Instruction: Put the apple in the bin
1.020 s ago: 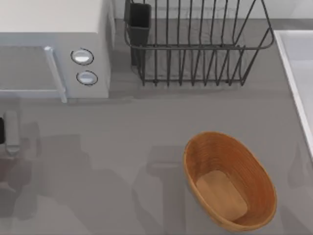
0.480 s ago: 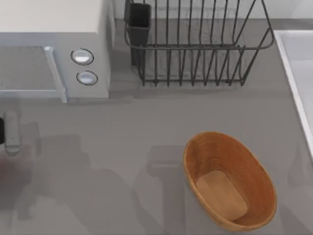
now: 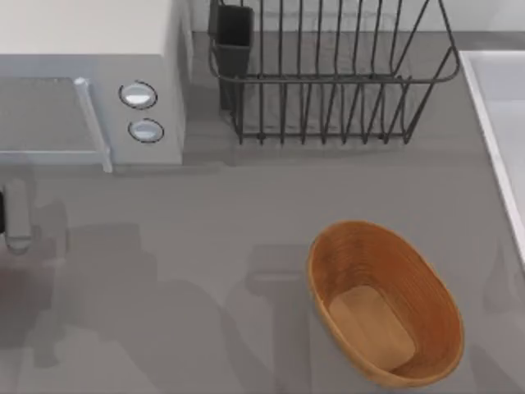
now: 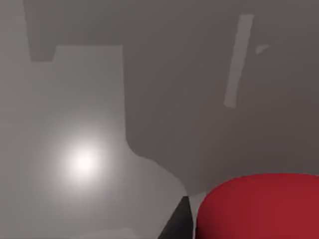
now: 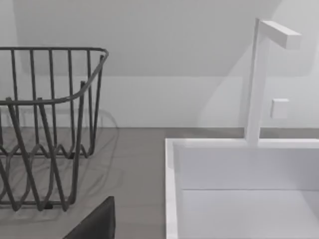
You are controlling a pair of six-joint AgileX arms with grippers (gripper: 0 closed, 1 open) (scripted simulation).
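The apple [image 4: 259, 206] looms large and bright red in the left wrist view, pressed against a dark finger [image 4: 177, 224] of my left gripper, which is shut on it above the grey table. In the top view a grey part of my left arm [image 3: 16, 215] pokes in at the far left edge, in front of the microwave. The bin [image 3: 384, 302], an oval brown basket with a tan bottom, stands empty at the front right, far from that arm. A dark part of my right gripper [image 5: 94, 221] shows in the right wrist view, facing the sink.
A white microwave [image 3: 90, 82] fills the back left. A black wire dish rack [image 3: 328, 74] stands at the back middle. A white sink [image 3: 500, 123] with a faucet [image 5: 259, 74] runs along the right side. Bare grey table [image 3: 205, 271] lies between my left arm and the bin.
The left arm's grey part at the left edge has crept toward the back of the table. A faint red tint on the table below it has faded.
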